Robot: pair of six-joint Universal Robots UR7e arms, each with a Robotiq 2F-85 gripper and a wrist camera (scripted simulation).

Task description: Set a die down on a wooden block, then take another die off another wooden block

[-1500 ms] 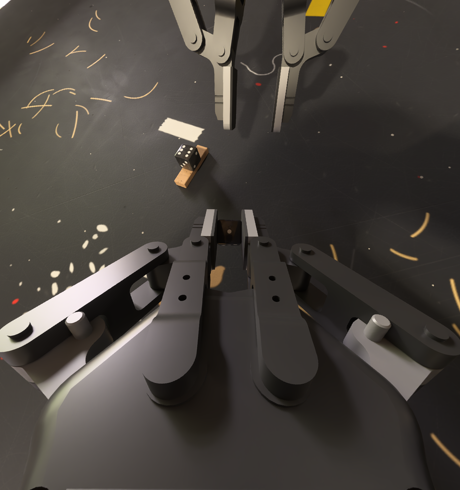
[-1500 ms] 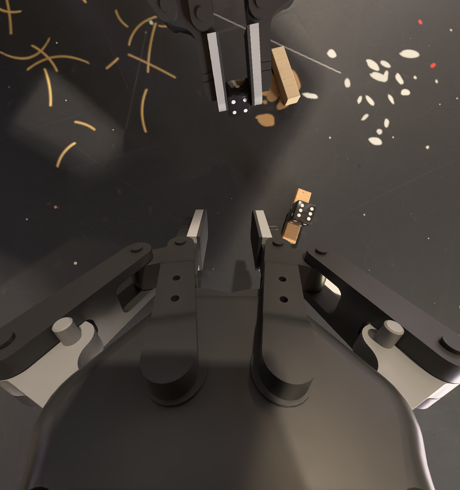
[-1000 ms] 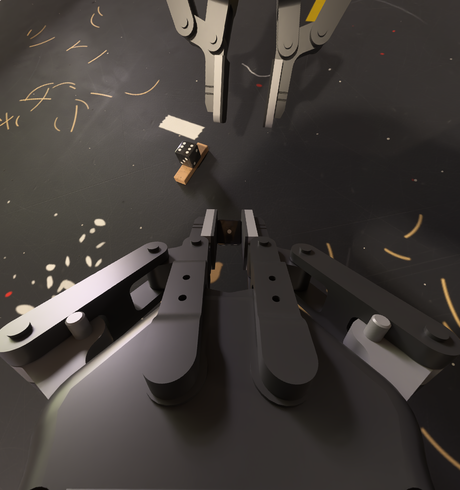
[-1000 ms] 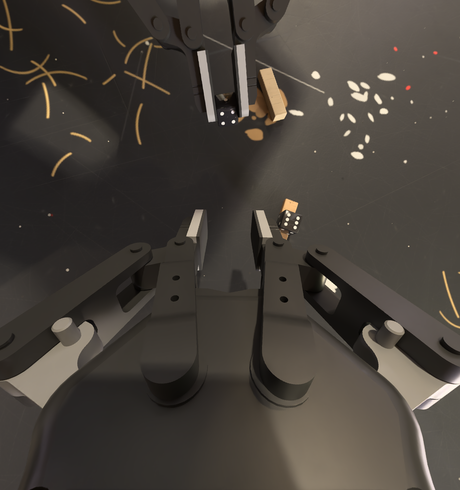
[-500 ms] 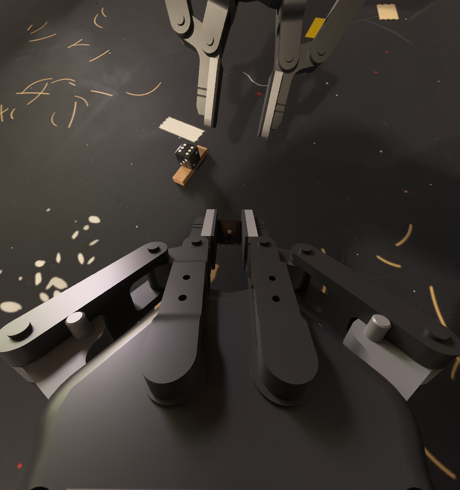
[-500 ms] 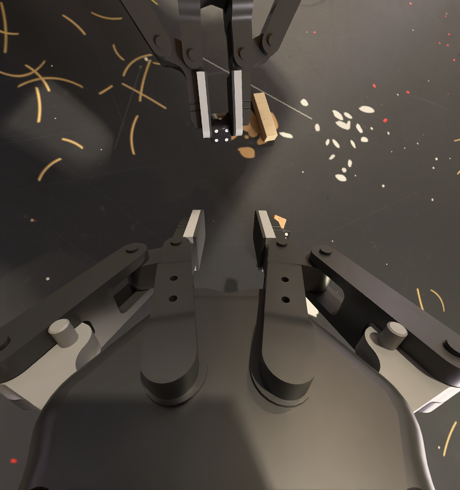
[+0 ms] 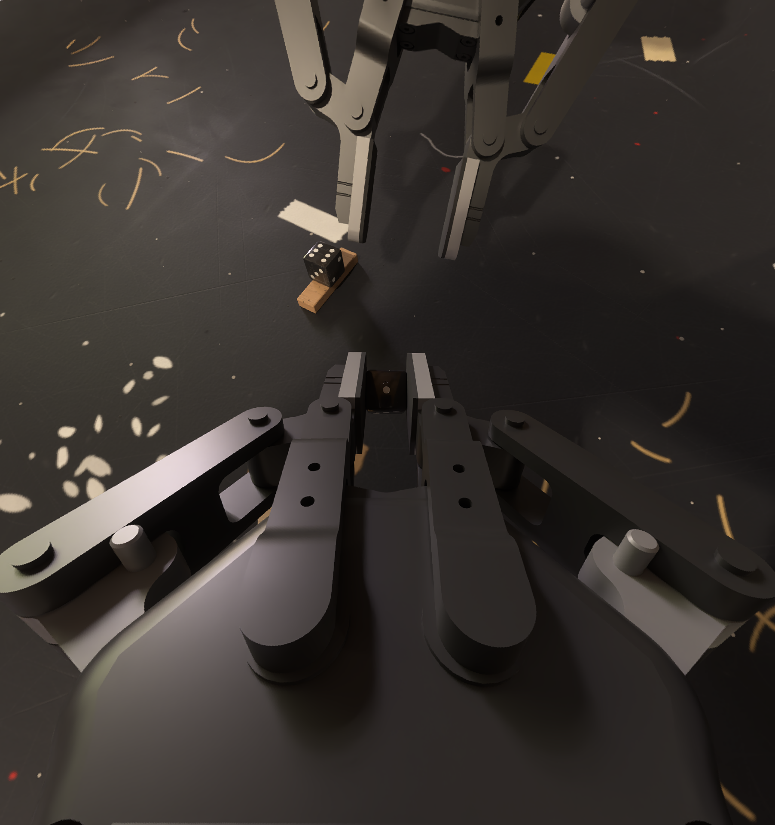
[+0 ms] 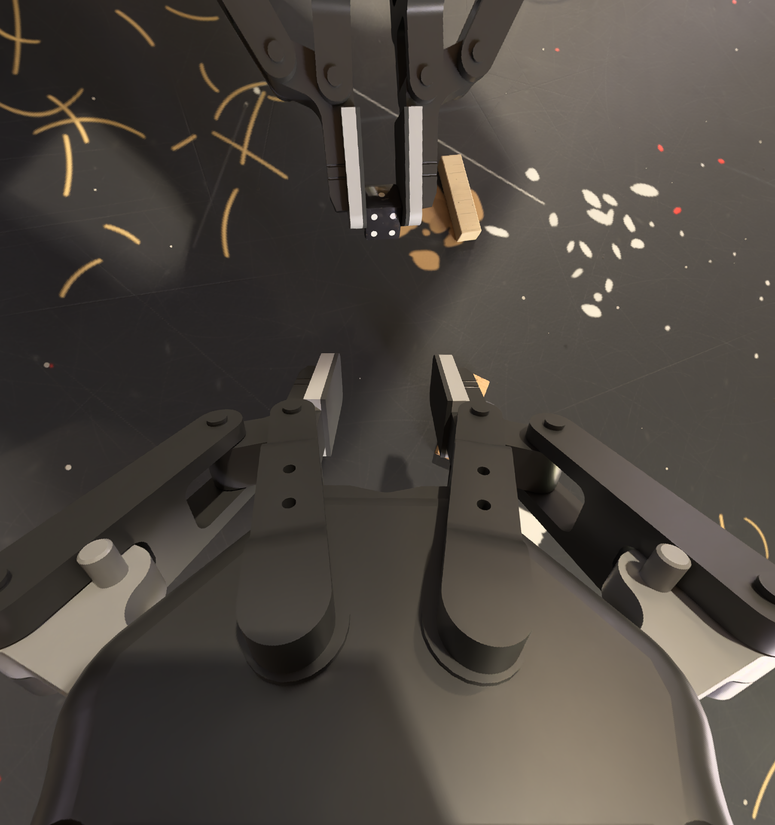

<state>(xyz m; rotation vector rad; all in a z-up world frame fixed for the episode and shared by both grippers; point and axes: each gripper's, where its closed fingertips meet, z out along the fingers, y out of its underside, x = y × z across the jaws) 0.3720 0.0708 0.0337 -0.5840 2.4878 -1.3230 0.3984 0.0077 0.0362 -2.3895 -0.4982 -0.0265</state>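
Left hand [image 7: 386, 375] clamps black die [image 7: 385, 390]; right hand [image 8: 388, 379] wide, empty. Second die [image 7: 323, 263] on wooden block [image 7: 316, 297]: small, rigid, light, prob. slick; pinch opposite flat faces.

Left gripper [image 8: 381, 223] clamps black die [image 8: 381, 222] beside wooden block [image 8: 460, 199].

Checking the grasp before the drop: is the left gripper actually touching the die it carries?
Touching. The right wrist view shows the left gripper with both pads pressed against the sides of the black die, no gap visible.

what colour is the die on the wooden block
Black with white dots, clearest in the left wrist view.
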